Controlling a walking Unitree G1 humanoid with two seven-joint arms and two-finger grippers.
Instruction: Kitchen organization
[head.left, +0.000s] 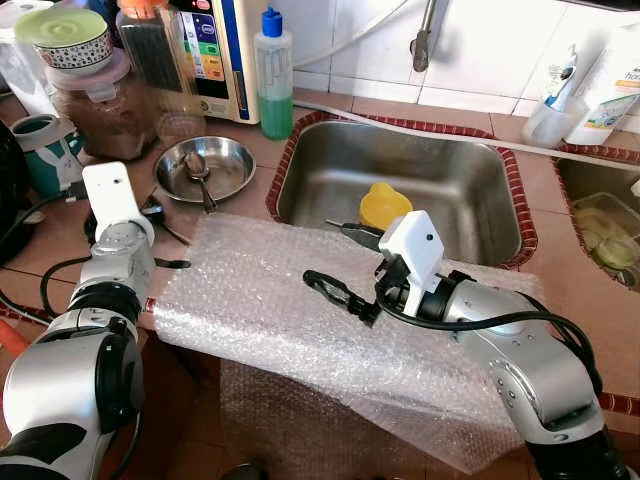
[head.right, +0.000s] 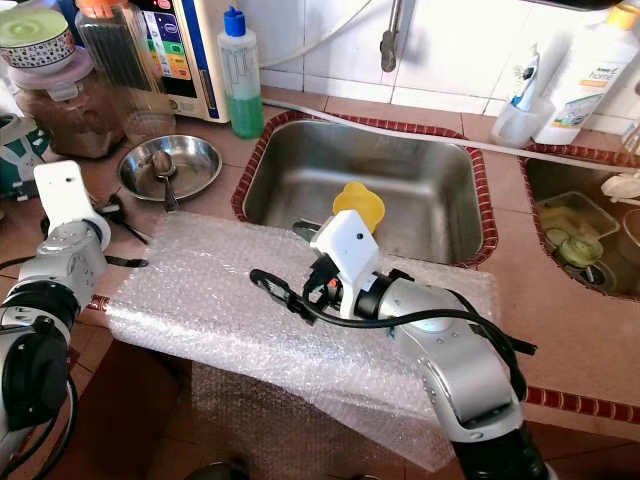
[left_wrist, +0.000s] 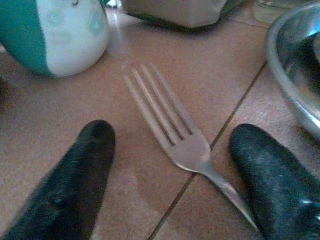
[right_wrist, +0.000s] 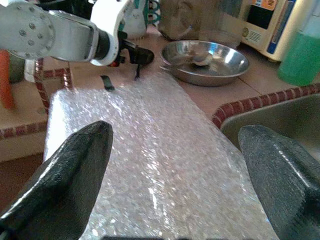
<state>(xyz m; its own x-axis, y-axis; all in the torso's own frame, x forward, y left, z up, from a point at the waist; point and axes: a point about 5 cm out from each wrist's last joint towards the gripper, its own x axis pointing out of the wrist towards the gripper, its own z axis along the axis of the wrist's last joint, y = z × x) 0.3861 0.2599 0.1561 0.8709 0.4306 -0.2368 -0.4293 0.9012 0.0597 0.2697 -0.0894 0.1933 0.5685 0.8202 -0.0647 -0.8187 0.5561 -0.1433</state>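
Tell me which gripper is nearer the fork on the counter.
Left. The left gripper straddles the fork, fingers open on either side; the right gripper hovers over the bubble wrap by the sink.

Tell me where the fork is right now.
The fork lies flat on the brown tiled counter between the open fingers of the left gripper, on the robot's left, with the teal-and-white mug and the steel bowl nearby.

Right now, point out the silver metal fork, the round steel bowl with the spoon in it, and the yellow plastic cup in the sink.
silver metal fork (left_wrist: 172, 131), left wrist view, on the tines.
round steel bowl (head.left: 228, 158), left eye view, on its inner wall.
yellow plastic cup (head.left: 384, 205), left eye view, on its side.
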